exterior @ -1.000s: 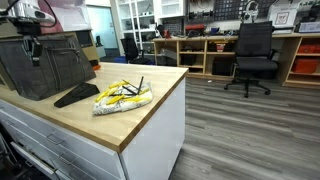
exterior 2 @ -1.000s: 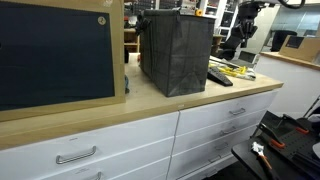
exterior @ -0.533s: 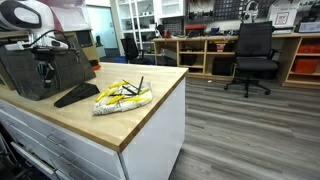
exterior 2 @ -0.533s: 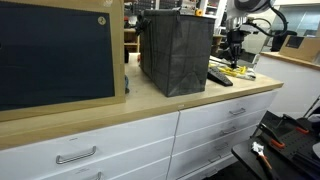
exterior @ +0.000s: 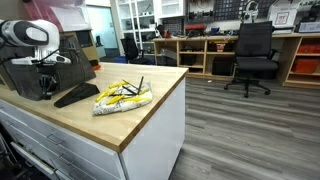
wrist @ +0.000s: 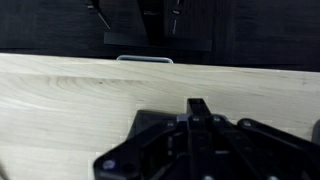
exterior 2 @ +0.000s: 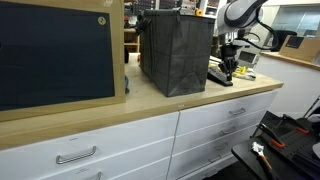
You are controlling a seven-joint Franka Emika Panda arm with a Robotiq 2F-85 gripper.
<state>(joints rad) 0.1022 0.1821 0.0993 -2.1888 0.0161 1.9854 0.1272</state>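
My gripper [exterior: 44, 92] hangs over the wooden counter [exterior: 150, 95], right in front of a dark grey fabric bag [exterior: 70, 58] and beside a flat black wedge-shaped object [exterior: 76, 96]. A yellow-and-white bundle with black cables [exterior: 122, 96] lies further along the counter. In the other exterior view the gripper [exterior 2: 228, 70] sits above the black object [exterior 2: 220, 78], next to the bag [exterior 2: 175, 52]. In the wrist view the gripper [wrist: 200, 106] is shut, fingers pressed together with nothing between them, over bare wood [wrist: 70, 100].
A large framed blackboard [exterior 2: 55, 55] leans at one end of the counter. White drawers [exterior 2: 110, 140] sit below; a silver handle [wrist: 145, 59] shows past the counter edge. An office chair [exterior: 252, 55] and shelving [exterior: 200, 50] stand across the wooden floor.
The arm has come down from beside the bag toward the counter, beside the black object. The gripper has stayed shut.
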